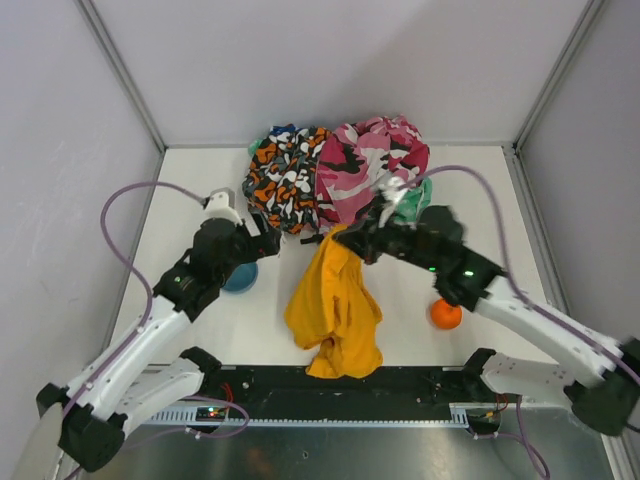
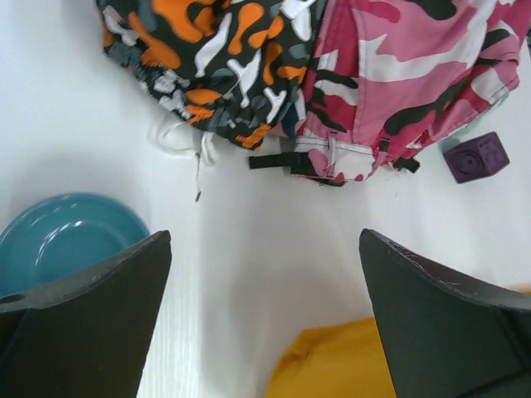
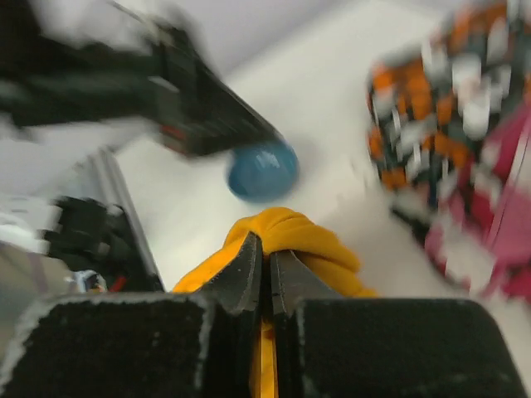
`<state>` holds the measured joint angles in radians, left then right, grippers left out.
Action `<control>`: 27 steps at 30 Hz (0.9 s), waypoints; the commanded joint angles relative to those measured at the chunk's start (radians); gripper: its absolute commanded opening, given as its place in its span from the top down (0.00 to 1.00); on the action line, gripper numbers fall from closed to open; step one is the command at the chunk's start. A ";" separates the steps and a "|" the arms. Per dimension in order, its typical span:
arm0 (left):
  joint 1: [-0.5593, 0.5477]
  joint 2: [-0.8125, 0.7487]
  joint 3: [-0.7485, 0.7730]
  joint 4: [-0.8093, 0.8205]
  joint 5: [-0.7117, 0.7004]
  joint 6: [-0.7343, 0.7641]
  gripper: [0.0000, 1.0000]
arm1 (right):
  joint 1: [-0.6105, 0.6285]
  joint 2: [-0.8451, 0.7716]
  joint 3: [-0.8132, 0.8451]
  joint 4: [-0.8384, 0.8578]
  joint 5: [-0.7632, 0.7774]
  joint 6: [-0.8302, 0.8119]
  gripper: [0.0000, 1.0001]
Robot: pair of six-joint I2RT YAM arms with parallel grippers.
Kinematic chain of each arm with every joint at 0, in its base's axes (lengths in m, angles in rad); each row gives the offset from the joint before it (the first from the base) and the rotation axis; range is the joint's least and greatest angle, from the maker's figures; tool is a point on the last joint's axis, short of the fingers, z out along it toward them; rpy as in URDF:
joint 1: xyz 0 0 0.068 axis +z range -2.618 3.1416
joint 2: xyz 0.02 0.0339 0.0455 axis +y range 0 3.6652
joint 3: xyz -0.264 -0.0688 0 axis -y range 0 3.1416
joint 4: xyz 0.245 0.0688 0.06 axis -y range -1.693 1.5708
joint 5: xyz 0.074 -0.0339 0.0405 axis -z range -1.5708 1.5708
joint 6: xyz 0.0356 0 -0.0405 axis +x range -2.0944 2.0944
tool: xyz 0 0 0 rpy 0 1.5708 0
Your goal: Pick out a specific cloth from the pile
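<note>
The right gripper [image 3: 267, 264] is clenched on a bunched fold of the mustard-yellow cloth [image 1: 335, 310]. The cloth hangs below its jaws and trails back toward the arm bases, while the pile [image 1: 335, 175] lies just beyond the fingertips. The fabric looks light, limp and slow to slip from a pinch, but it will sag and drag. A gathered ridge near one edge, as here, seems the best hold. The left gripper [image 2: 265, 319] stands released and grasps nothing. The orange camouflage cloth [image 2: 207, 58] lies ahead of its jaws, and a blue bowl [image 2: 58, 236] sits to their left.
</note>
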<state>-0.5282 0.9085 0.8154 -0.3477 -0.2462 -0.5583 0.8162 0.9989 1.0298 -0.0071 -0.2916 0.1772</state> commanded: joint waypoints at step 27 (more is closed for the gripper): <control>-0.004 -0.249 -0.200 -0.087 0.009 -0.117 0.00 | -0.245 -0.188 -0.360 -0.112 0.667 0.295 0.01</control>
<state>-0.5282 0.7357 0.6415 -0.4366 -0.2157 -0.6647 0.7338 0.9188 0.6617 0.0658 0.2298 0.4297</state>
